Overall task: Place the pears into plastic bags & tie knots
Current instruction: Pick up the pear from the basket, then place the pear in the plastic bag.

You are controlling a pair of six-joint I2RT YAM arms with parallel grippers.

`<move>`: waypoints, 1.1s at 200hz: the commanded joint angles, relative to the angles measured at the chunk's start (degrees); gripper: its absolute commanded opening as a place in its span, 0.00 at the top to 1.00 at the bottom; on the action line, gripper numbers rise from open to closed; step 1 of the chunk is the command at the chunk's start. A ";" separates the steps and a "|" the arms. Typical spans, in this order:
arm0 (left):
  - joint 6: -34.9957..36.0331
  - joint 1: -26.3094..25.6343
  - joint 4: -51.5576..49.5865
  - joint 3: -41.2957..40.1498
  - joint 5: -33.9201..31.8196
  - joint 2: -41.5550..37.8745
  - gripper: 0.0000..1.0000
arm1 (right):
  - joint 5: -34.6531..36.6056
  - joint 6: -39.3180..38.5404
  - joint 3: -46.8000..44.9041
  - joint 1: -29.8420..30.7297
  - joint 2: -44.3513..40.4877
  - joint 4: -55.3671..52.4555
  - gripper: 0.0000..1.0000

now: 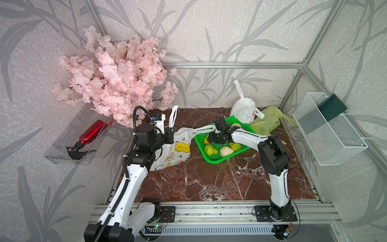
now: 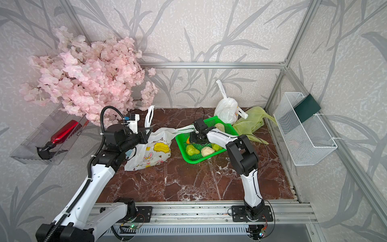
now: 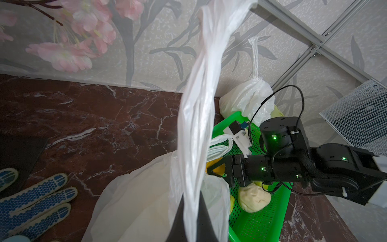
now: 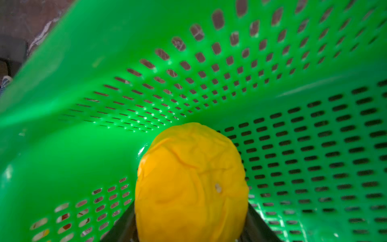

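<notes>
A white rabbit-print plastic bag (image 1: 178,150) lies left of the green mesh basket (image 1: 213,161). My left gripper (image 1: 170,134) is shut on one of its handles (image 3: 201,104), which rises as a stretched strip; the other handle drapes toward the basket. My right gripper (image 1: 215,138) reaches into the basket, and its fingers press both sides of an orange-yellow pear (image 4: 190,178) resting on the basket floor. Two green pears (image 1: 210,149) and cream pears (image 1: 226,151) lie in the basket. A filled white bag (image 1: 244,111), bunched at its top, and a yellow-green bag (image 1: 266,123) sit behind it.
A pink blossom branch (image 1: 113,83) overhangs the back left, close above my left arm. A red spray bottle (image 1: 92,132) lies in a clear tray on the left wall. A white wire basket (image 1: 328,130) hangs on the right wall. A blue-dotted glove (image 3: 35,199) lies beside the bag.
</notes>
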 commanded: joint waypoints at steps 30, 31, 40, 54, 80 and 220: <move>3.13 -0.17 -1.09 2.73 0.90 -0.05 1.00 | -0.25 -5.36 -9.46 -2.12 -17.68 0.51 0.50; 3.18 -0.20 -1.07 2.77 0.92 -0.04 1.00 | -0.29 -5.55 -9.64 -2.12 -17.96 0.33 0.50; 3.85 -0.15 -1.36 3.00 1.10 0.07 1.00 | -1.48 -6.61 -10.77 -2.12 -20.81 -1.41 0.51; 5.35 -0.19 -1.56 3.34 2.38 0.15 1.00 | -3.96 -8.10 -11.74 -1.47 -25.58 -4.22 0.52; 7.77 -0.23 -1.58 3.63 7.29 0.07 1.00 | -3.07 -10.12 -9.08 3.33 -30.36 -5.57 0.54; 11.38 -0.26 -4.30 2.78 13.57 -0.46 1.00 | -8.10 -24.42 37.13 16.25 5.20 -27.85 0.53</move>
